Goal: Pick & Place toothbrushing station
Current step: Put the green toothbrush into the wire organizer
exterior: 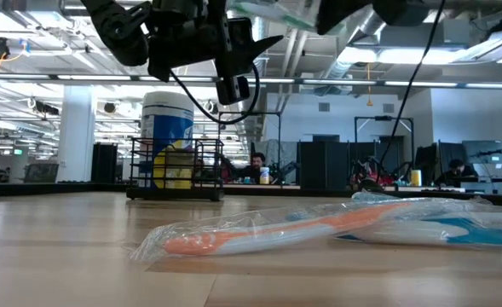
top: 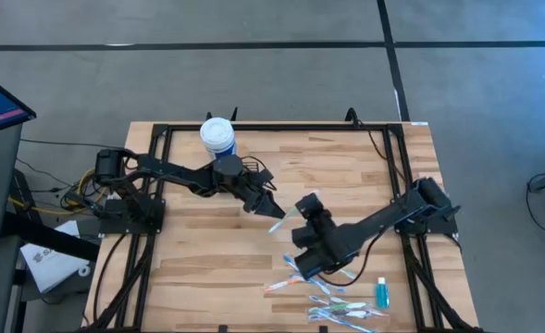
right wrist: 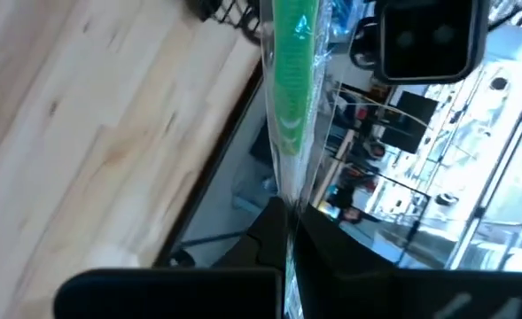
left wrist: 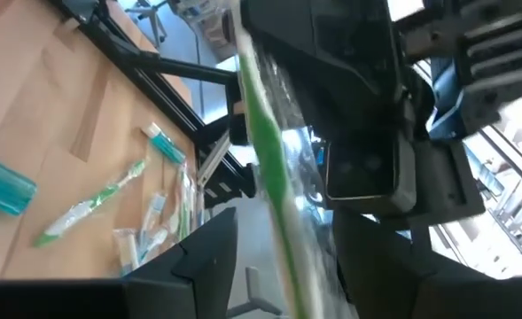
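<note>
Mid-air handover over worktop (top: 207,268) centre. Right hand (top: 302,208) closed on wrapped green toothbrush (right wrist: 292,80), holding it raised. Left hand (top: 274,209) close by, fingers (left wrist: 203,261) spread either side of toothbrush, not clamping. Toothbrushing station (exterior: 175,170), black caddy, stands at far edge of worktop beside white tub (top: 218,136), partly under left hand. Step judged: transfer between hands. Next move likely needs left hand to close before right lets go, then carry to caddy.

Grey concrete floor (top: 253,65) with dark seams; exposed ceiling pipes (exterior: 54,55), striplights beyond.
</note>
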Available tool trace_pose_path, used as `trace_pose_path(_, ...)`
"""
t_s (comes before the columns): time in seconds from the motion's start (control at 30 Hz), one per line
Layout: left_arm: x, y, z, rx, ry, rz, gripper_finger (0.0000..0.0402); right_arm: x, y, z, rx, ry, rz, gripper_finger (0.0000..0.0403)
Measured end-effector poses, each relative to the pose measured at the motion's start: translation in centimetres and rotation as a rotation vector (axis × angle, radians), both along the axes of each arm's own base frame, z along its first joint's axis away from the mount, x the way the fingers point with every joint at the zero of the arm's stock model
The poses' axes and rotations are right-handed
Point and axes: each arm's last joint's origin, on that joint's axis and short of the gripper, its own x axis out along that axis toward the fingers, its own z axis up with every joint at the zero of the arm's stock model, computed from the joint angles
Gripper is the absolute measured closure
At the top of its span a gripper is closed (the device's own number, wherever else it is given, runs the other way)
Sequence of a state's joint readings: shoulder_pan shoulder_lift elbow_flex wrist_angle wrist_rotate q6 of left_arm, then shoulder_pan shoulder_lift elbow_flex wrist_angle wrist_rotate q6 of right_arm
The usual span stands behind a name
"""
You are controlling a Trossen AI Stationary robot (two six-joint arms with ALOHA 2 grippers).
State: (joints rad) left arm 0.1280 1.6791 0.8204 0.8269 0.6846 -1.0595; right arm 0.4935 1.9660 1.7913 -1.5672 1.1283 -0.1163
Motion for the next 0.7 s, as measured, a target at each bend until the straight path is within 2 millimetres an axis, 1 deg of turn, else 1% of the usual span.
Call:
trace_pose_path(0.1, 0.0, 0.0, 0.0, 0.000, -0.003, -0.004, 0.0220, 1.1, 0.5, -0.5, -0.038, 0.008, 0.016, 0.0403)
trace_pose_path(0.2, 0.0, 0.0, 0.1, 0.000, -0.004, -0.006, 0.0220, 1.7, 1.0, -0.6, -0.105, 0.025, 0.047, 0.0403)
trace_pose_path(0.3, 0.0, -0.2, 0.1, 0.003, -0.006, -0.017, 0.0220, 1.9, 1.0, -0.9, -0.130, 0.027, 0.056, 0.0403)
trace_pose_path(0.5, 0.0, -0.5, 0.1, 0.004, -0.011, -0.036, 0.0221, 2.0, 1.0, -0.6, -0.181, -0.008, 0.064, 0.0403)
trace_pose_path(0.7, 0.0, -0.5, 0.3, 0.009, -0.032, -0.036, 0.0221, 2.4, 1.2, -0.7, -0.175, -0.032, 0.075, 0.0403)
